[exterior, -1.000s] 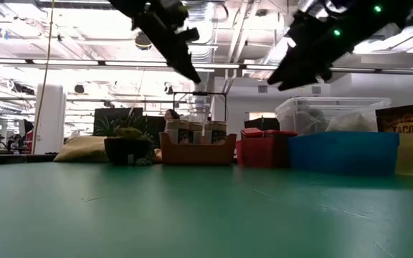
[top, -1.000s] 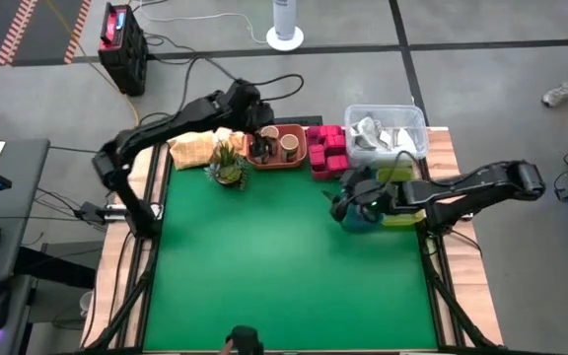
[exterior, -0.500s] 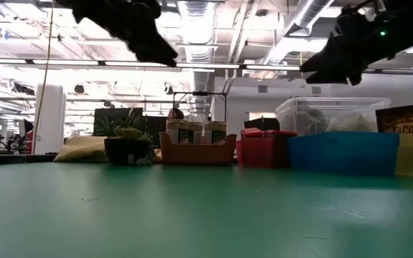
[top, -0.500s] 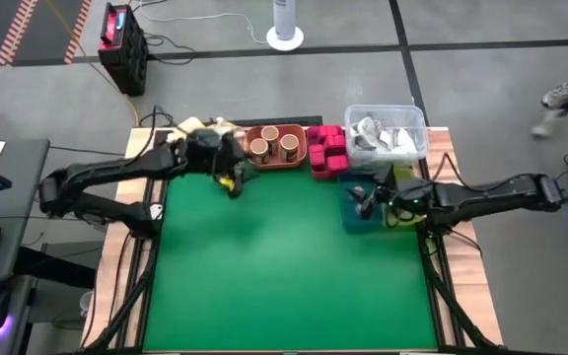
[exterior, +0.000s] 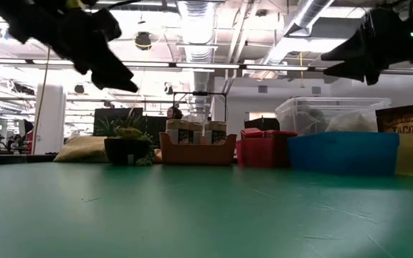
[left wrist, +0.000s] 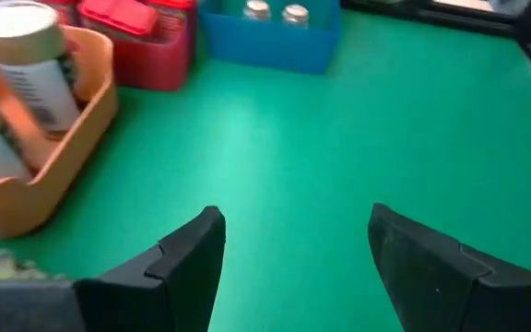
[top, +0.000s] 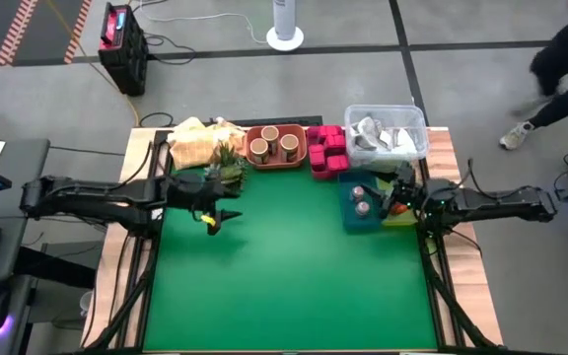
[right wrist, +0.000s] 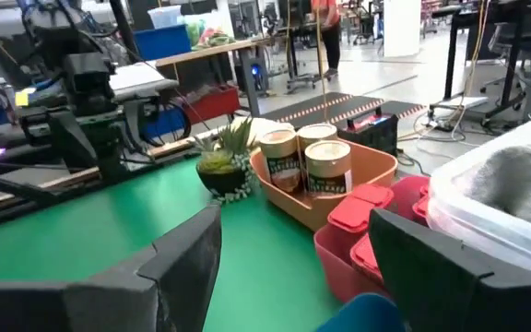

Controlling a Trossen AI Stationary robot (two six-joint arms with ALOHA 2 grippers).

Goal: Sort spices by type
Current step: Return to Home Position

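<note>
Reaching in flat from the left, the left gripper (top: pixel 213 215) hangs over the green mat (top: pixel 284 276), fingers spread wide. The right gripper (top: pixel 394 197), equally wide, hovers beside the blue bin (top: pixel 363 222). Its wall hides two small jars (top: pixel 361 200) in the low view; overhead shows them. Round tan cups (top: pixel 274 146) stand in the orange tray (top: pixel 276 165).

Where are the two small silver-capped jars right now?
In the high view, the two jars stand inside the blue bin on the right side of the table, next to the red bin and the clear plastic box.
</note>
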